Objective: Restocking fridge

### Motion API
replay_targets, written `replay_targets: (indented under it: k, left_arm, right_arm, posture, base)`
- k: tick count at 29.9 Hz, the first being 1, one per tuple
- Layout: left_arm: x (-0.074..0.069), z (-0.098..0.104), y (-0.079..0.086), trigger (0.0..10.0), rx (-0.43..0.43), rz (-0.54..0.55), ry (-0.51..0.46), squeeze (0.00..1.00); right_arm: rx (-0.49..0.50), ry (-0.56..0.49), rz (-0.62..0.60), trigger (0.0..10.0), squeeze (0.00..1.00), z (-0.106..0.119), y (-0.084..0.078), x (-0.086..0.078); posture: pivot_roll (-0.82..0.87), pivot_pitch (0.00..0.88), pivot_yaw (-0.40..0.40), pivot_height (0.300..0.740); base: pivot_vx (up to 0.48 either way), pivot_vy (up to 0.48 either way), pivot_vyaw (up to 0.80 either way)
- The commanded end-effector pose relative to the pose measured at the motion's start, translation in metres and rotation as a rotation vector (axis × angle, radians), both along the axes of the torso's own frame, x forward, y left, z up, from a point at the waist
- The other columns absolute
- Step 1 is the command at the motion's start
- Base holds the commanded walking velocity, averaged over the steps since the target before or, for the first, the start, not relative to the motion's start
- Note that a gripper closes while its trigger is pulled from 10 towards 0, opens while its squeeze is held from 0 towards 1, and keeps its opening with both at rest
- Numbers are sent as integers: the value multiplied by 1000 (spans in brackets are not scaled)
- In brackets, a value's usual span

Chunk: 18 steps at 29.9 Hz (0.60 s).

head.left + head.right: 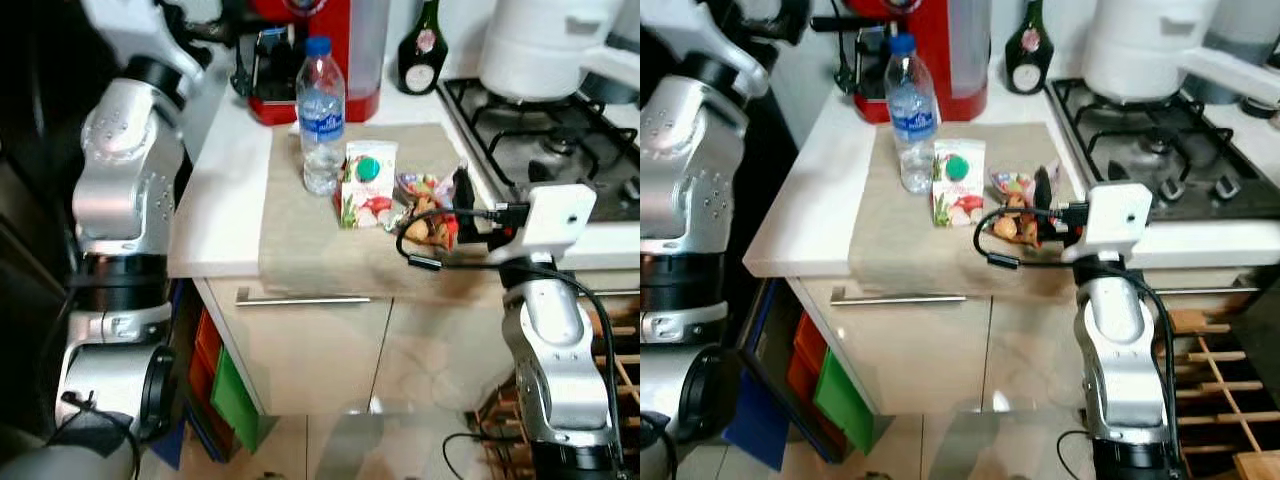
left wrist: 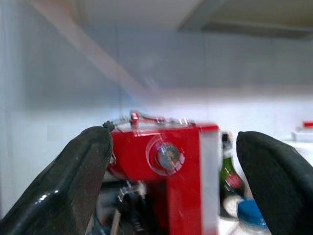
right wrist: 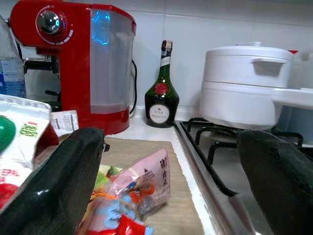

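Right gripper [image 1: 462, 195], jaws spread wide and empty, poised at the counter's front edge over the snack bag [image 3: 139, 193], which lies on the beige mat [image 1: 300, 240] toward its stove-side edge. The left gripper [image 2: 171, 161] is likewise open, raised before the red coffee machine [image 1: 320, 50] at the counter's back edge. Risk, as judged: closing on the limp, crinkly bag may let it slip or nudge the adjacent carton [image 1: 366, 184] and tall water bottle [image 1: 321, 115] over; count: one bottle, one carton, one snack bag, one green liqueur bottle [image 1: 422, 48].

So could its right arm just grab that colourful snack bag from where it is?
Probably yes. The right gripper hovers right at the snack bag on the counter mat, fingers open above it in the right wrist view, with nothing between them.
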<state>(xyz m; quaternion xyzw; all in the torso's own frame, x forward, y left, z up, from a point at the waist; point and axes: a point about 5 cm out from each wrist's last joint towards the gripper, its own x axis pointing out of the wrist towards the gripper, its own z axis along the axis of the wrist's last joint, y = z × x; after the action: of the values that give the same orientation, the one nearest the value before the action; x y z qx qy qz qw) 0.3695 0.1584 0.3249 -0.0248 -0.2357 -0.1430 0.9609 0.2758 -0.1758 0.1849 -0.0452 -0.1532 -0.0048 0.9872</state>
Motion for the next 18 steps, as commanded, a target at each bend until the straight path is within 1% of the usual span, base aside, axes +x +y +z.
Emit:
replay_targets:
  k: [1,2,3,4,5,6,9,10,12,15,17,18]
  left_arm:
    - [8,5,1,10000,-16,-34,22,0]
    - [16,6,-2,10000,-16,-50,44,0]
    - [21,6,-4,10000,-14,-58,57,0]
    - [28,8,-10,10000,-16,-95,76,0]
    - [29,9,-12,10000,-21,-112,83,0]
    - [29,9,-12,10000,-21,-112,83,0]
    - [34,12,-20,10000,-50,-192,110,0]
    - [36,15,-23,10000,-65,-234,113,0]
    - [37,17,-23,10000,-72,-258,113,0]
    - [40,16,-28,10000,-43,-277,120,0]
    - [42,15,-30,10000,-32,-272,125,0]
    - [45,11,-32,10000,-16,-262,141,0]
  right_arm:
    - [13,-6,-3,10000,0,1,2,-5]
    - [18,1,-7,10000,0,-1,3,-7]
    - [21,5,-9,10000,0,-3,3,-8]
    - [28,16,-16,10000,0,-6,4,-13]
    - [30,19,-19,10000,0,-7,5,-17]
    - [30,19,-19,10000,0,-7,5,-17]
    - [48,43,-47,10000,0,-13,4,-26]
    - [59,63,-52,10000,0,-18,8,-34]
    - [57,72,-42,10000,0,-20,13,-41]
    - [58,82,-27,10000,0,-21,19,-50]
    - [50,85,-20,10000,0,-21,20,-52]
    - [30,90,-10,10000,0,-21,20,-55]
  posture:
    - [-148,0,110,740]
    - [-151,0,113,740]
    - [-151,0,113,740]
    - [-164,0,132,740]
    - [-179,0,147,740]
    - [-179,0,147,740]
    - [-196,0,158,740]
    - [-207,0,169,740]
    - [-216,0,174,740]
    - [-231,0,176,740]
    - [-240,0,174,740]
    - [-250,0,173,740]
  base:
    - [0,0,0]
    - [0,0,0]
    - [0,0,0]
    - [0,0,0]
    - [0,0,0]
    - [0,0,0]
    - [0,0,0]
    - [0,0,0]
    - [0,0,0]
    - [0,0,0]
    - [0,0,0]
    - [0,0,0]
